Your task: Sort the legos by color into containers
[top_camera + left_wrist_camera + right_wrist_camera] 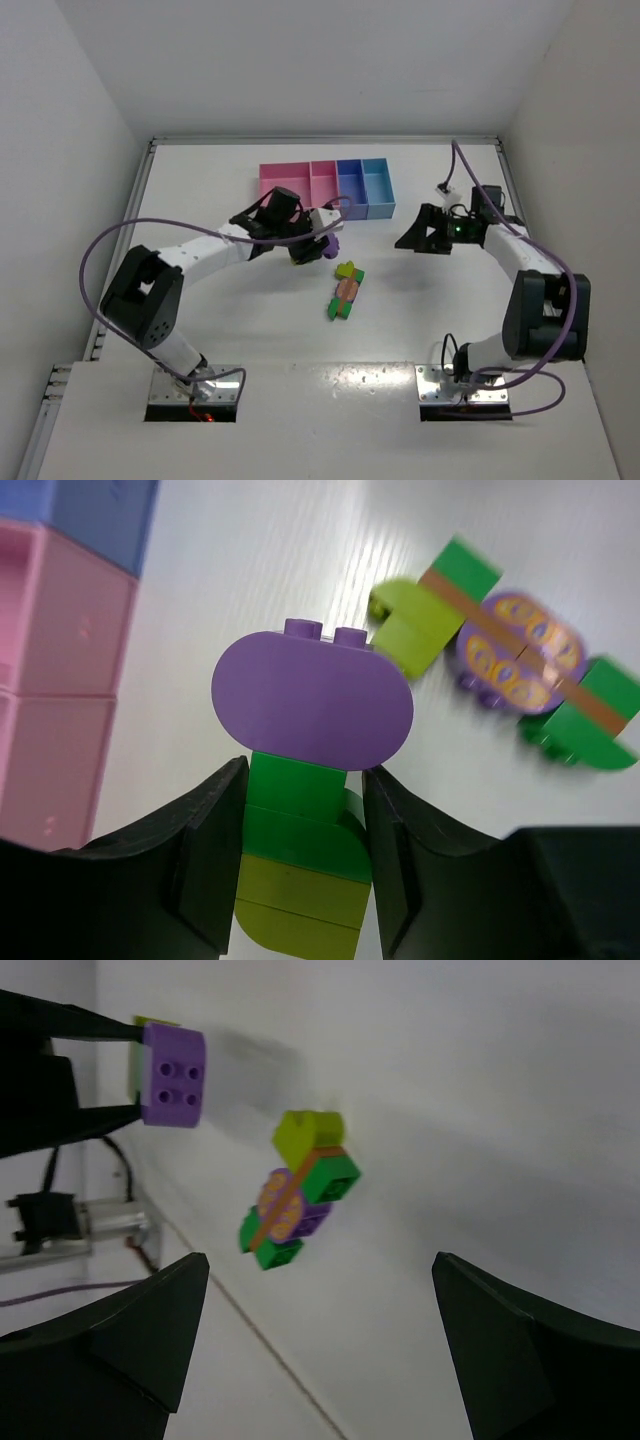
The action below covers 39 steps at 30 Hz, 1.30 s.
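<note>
Purple, glossy plastic marks the round-ended brick (pixel 312 695) that caps a short stack of legos, with a green brick (pixel 300 825) and a yellow-green brick (pixel 298 910) behind it. The left gripper (pixel 305 775) has its jaws closed on the flat sides of the green brick. The stack's long axis runs straight out between the jaws, studs foremost. It hangs above the white table (pixel 200 330), just on the near side of the row of trays (pixel 290 180). The purple-blue tray (pixel 351 188) lies beyond it and slightly to the right, and the left arm is judged the nearer to that tray. A loose cluster (pixel 346 290) of green, yellow-green, purple and salmon bricks lies on the table, farther out on the trays' near side. The right gripper (pixel 315 1270), off the trays' right end, stands with its jaws wide apart and empty.
</note>
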Available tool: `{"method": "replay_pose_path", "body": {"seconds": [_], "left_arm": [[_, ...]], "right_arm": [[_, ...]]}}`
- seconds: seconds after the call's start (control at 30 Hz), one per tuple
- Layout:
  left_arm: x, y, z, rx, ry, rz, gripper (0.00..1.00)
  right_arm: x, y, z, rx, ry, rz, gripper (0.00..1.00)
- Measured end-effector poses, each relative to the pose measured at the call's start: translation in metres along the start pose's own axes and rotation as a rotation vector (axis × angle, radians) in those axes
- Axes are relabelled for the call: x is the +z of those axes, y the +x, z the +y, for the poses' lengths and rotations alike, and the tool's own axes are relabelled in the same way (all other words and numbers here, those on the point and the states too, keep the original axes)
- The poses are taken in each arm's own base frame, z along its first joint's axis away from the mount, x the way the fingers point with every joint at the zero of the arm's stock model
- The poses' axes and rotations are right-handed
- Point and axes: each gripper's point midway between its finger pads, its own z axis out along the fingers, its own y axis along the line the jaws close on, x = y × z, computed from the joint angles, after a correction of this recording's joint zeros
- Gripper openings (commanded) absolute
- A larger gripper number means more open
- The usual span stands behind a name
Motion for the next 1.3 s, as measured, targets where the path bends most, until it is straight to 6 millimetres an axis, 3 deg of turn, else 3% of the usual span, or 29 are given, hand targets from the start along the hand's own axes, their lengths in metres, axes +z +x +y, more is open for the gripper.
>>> {"method": "replay_pose_path", "body": {"seconds": [0.17,0.47,0.67,0.97,1.1,1.3], "left_arm": [[-0.001,-0.041,-0.015,-0.017,-0.071,-0.086,0.12],[0.002,-0.052,-0.014,-0.093,-0.139,-0.104,0.12],[0.005,-0.061,-0.019,-0.081,-0.140,-0.125,0.12],[0.006,-0.068,-0.019,-0.075,-0.156,-0.142,0.12],[0.005,-0.073,-0.019,-0.066,-0.162,-0.152,0.12],[0.004,-0.073,-0.016,-0.060,-0.184,-0.147,0.12]], "right_arm": [[0.022,0.000,0.040,0.100,-0.189,0.058,0.94],[0.039,-0.034,0.090,0.040,-0.370,0.091,0.94],[0.057,-0.027,0.093,0.060,-0.397,0.146,0.89],[0.071,-0.025,0.107,0.053,-0.439,0.200,0.73],[0.076,-0.028,0.118,0.022,-0.470,0.210,0.71],[0.082,-0.029,0.115,0.037,-0.475,0.216,0.68]]}}
